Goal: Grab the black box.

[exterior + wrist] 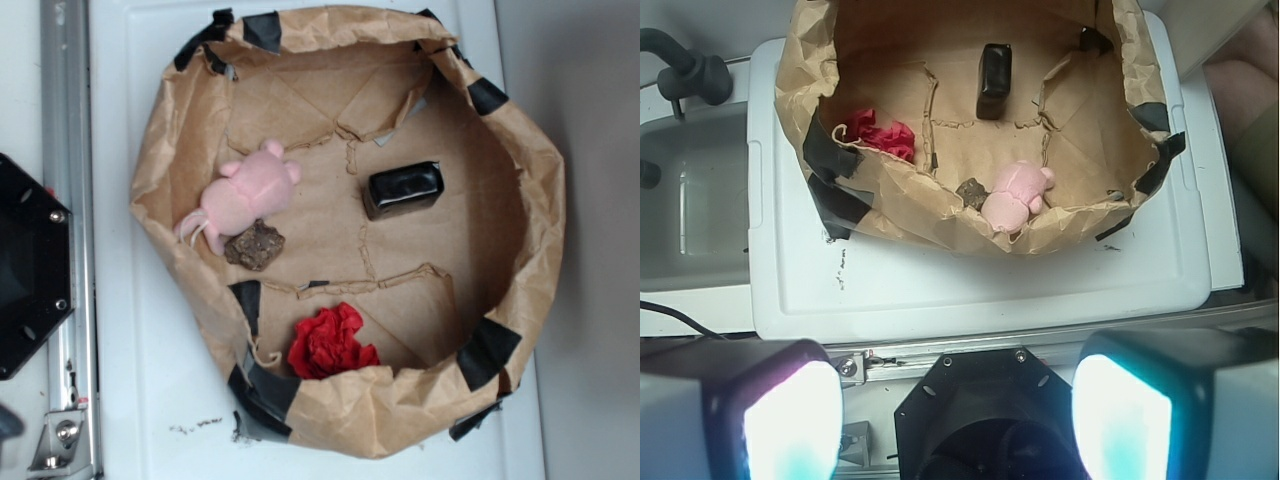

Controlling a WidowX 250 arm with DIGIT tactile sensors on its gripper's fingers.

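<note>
I see the small glossy black rectangular box (993, 80) lying free on the crumpled brown paper bowl's (890, 215) floor, far ahead of my gripper (955, 420), long axis pointing away; its pads (790, 425) stand wide apart, empty

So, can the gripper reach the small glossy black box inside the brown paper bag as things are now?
Probably yes. The black box lies alone on the bag's floor, apart from the other things, and the open gripper holds nothing.
</note>
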